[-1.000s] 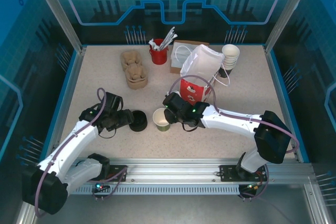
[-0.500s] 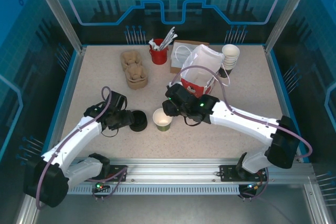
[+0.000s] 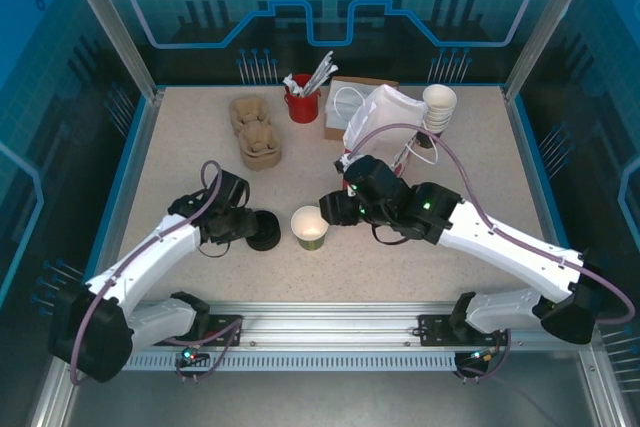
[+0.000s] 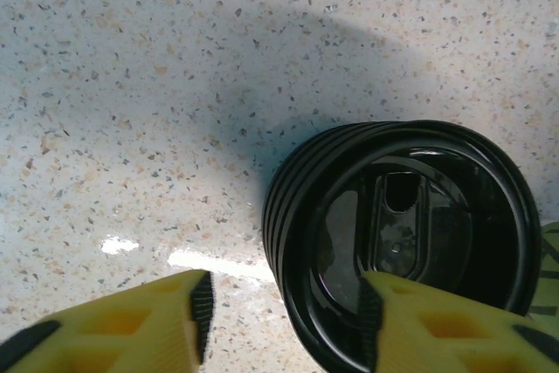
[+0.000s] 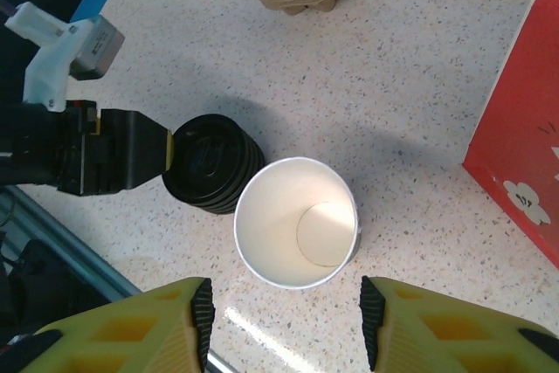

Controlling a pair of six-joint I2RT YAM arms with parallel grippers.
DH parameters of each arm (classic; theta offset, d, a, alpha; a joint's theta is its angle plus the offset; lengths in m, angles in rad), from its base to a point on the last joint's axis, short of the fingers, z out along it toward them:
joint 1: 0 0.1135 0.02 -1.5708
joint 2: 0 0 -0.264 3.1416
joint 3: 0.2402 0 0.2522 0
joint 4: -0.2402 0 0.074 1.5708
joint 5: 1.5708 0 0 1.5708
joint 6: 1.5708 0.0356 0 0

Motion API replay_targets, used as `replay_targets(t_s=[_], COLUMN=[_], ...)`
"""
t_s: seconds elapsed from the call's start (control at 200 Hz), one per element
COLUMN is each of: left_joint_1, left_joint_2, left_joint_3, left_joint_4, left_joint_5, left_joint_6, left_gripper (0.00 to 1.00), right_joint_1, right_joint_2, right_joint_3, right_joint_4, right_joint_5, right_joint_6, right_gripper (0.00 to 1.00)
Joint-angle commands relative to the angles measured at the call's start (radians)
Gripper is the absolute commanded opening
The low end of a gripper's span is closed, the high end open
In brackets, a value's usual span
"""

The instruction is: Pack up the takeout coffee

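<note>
Two sets of jaws stood released, neither grasping anything. The right jaws were spread wide, with the olive-green paper cup (image 3: 309, 228) (image 5: 297, 223) centred just ahead of their gap, upright on the surface (image 3: 190, 157), unlidded, white inside, touching neither finger. The left jaws were parted across the near rim of the black lid stack (image 3: 263, 230) (image 4: 402, 233): one finger stood outside the stack wall, apart from it, the other over the top lid; whether that one touched it could not be told. The stack stood near the cup. A red bag (image 5: 520, 155) stood right of the right jaws.
</note>
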Motion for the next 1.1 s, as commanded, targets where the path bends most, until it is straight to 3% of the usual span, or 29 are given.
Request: replay_targets(t_s=[0.0, 0.51, 1.096], left_joint_1=[-0.014, -0.060, -0.086], left_joint_2=[0.034, 0.123, 0.146], left_joint_3=[0.035, 0.072, 0.098], left_joint_4=[0.009, 0.018, -0.005], left_joint_5=[-0.034, -0.071, -0.106], left_joint_6=[0.001, -0.004, 0.003], left_gripper=[0.43, 0.35, 0.19], right_joint_1=[-0.009, -0.040, -0.072], right_joint_2=[-0.046, -0.082, -0.102], right_joint_3=[-0.010, -0.042, -0.076], right_joint_4=[-0.053, -0.071, -0.045], right_joint_5=[-0.027, -0.031, -0.087], right_joint_6=[0.011, 0.007, 0.023], right_gripper=[0.51, 0.51, 0.51])
